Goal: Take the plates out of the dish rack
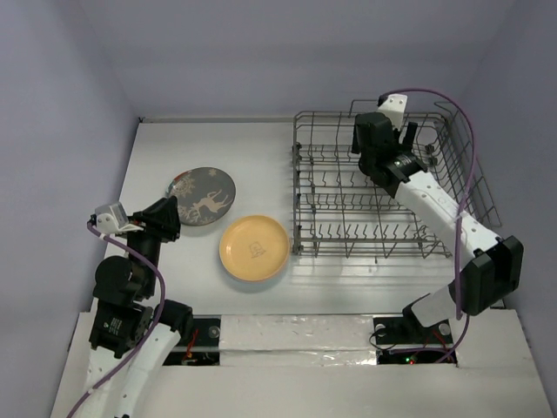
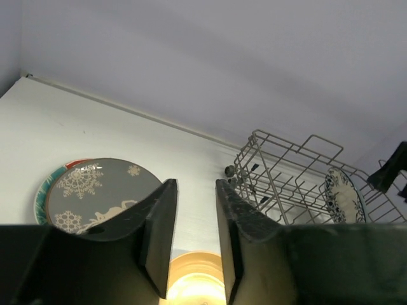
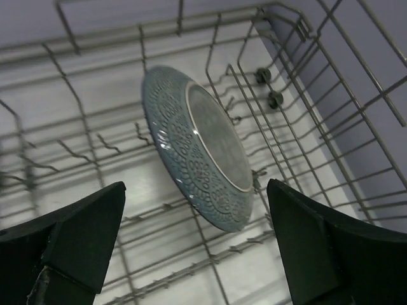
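Hovering wide open and empty, the right gripper (image 3: 196,213) faces the blue plate (image 3: 203,146), which stands on edge in the rack (image 1: 298,187) at the desk's far right corner.

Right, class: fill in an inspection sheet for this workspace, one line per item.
Surface: white table.
Job's things: dish rack shows one blue patterned plate, on edge. The grey snowflake plate lies on a teal-rimmed plate, and the yellow plate lies beside them.
Clutter: nothing seen.
Grippers: left gripper slightly open, empty. The right gripper is open inside the rack, facing the blue plate without touching it.
Cables: purple cable along each arm.
Surroundings: plain lilac walls.
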`<move>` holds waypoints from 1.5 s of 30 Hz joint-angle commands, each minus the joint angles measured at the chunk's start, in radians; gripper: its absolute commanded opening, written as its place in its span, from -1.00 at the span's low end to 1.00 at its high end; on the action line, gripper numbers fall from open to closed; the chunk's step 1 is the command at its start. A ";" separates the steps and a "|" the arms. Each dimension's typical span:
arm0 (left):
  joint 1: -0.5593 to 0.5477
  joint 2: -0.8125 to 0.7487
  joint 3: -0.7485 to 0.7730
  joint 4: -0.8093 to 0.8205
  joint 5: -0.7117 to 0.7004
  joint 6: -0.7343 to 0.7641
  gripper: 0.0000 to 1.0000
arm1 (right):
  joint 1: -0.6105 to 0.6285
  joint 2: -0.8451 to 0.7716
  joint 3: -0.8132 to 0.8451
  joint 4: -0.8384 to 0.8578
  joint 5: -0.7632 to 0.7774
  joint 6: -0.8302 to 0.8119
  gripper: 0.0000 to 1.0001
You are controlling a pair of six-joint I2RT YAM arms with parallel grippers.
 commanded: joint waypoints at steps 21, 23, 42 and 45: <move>0.005 -0.046 0.001 0.042 -0.006 0.002 -0.32 | -0.128 0.307 0.251 -0.223 0.126 -0.214 -0.97; -0.005 -0.046 0.001 0.040 -0.004 0.002 -0.31 | -0.117 0.281 0.275 -0.225 0.148 -0.251 -1.00; -0.005 -0.037 -0.001 0.042 -0.004 0.002 -0.25 | -0.044 -0.093 0.318 -0.073 -0.148 -0.199 -1.00; -0.005 -0.035 -0.001 0.043 -0.006 0.002 -0.25 | 0.001 -0.140 0.268 -0.006 -0.271 -0.181 -1.00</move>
